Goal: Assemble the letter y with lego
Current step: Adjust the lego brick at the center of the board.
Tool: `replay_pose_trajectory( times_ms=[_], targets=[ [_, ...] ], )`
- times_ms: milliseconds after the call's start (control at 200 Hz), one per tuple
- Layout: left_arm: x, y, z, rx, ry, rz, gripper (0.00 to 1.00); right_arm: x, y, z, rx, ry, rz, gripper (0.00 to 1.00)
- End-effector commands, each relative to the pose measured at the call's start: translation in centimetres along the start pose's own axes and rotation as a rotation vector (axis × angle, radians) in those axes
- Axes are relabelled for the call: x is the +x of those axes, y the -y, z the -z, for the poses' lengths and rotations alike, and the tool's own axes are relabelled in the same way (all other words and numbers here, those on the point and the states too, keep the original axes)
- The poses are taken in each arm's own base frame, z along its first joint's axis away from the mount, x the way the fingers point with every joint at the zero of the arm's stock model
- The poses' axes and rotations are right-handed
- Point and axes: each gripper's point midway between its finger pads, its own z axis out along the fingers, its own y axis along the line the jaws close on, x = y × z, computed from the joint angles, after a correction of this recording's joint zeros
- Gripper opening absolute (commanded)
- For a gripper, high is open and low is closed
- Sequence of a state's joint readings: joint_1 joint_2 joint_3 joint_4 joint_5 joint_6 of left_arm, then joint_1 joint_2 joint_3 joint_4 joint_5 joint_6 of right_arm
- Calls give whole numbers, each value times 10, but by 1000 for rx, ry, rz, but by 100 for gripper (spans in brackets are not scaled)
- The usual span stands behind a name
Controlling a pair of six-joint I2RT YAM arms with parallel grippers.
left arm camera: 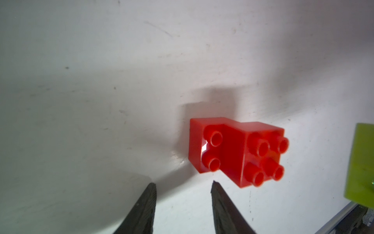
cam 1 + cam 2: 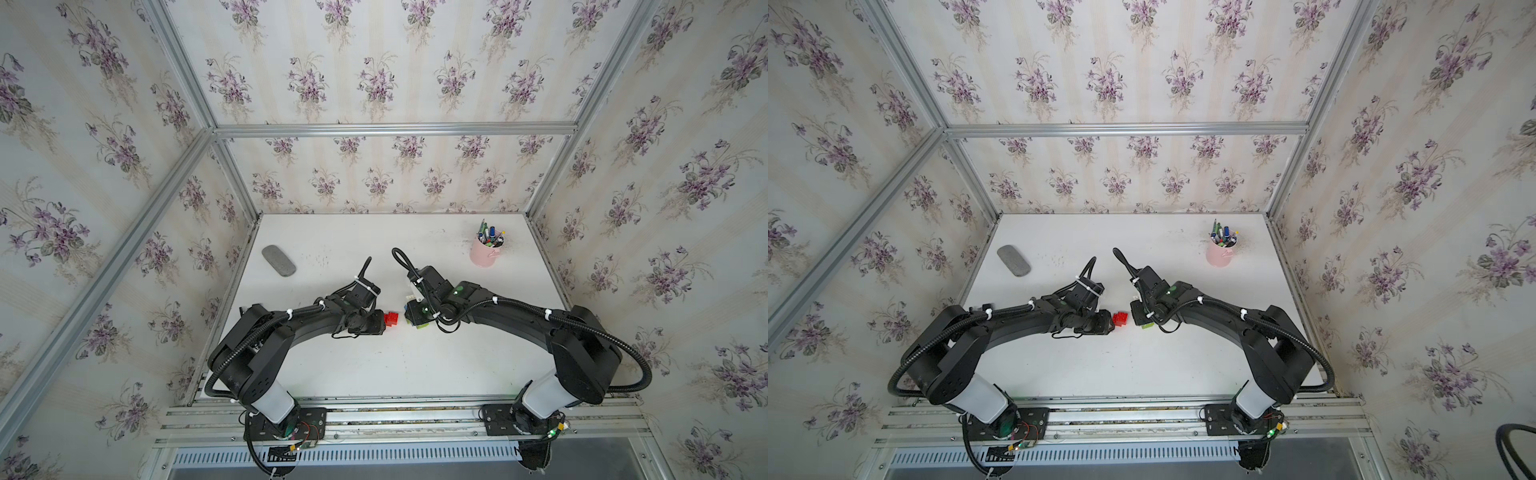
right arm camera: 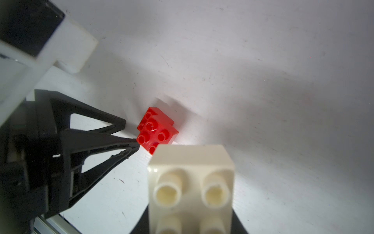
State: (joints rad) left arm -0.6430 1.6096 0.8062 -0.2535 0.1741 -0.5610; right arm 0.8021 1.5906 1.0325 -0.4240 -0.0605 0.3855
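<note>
Two red lego bricks (image 2: 390, 319) (image 2: 1120, 319), joined with one offset on the other, lie on the white table between the arms. In the left wrist view these red bricks (image 1: 236, 152) sit just past one fingertip of my left gripper (image 1: 183, 184), which is open and empty. The right wrist view shows the left gripper (image 3: 131, 132) with one tip right at the red bricks (image 3: 156, 131). My right gripper (image 2: 415, 318) is shut on a cream-white brick (image 3: 191, 182), studs facing the camera. A lime-green brick (image 1: 362, 162) (image 2: 420, 327) shows at that gripper. The letter y as a whole figure is hidden.
A pink pen cup (image 2: 484, 251) (image 2: 1220, 253) stands at the back right of the table (image 2: 415, 365). A grey oblong pad (image 2: 279, 260) (image 2: 1014, 260) lies at the back left. Wallpapered walls with metal frames close in three sides.
</note>
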Motion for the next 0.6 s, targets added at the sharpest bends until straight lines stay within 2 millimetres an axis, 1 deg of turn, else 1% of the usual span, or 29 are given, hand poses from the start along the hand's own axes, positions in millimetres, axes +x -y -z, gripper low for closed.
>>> replay_pose_trajectory(
  times_ms=[0,200,320,450,595],
  targets=[
    [12,-12,-2,-52,-36,21,48,-4,-2,1,-7,17,-3,20],
    [5,-19,-8,-107,-32,23,47,-6,-3,4,-11,25,-2,20],
    [4,-26,-8,-155,-27,23,45,-4,-2,3,-8,22,-1,20],
    [2,-35,-6,-194,-19,22,45,-4,-3,2,-13,19,1,20],
    [-4,-37,-6,-210,-6,18,46,-5,-4,1,-19,21,2,20]
  ],
)
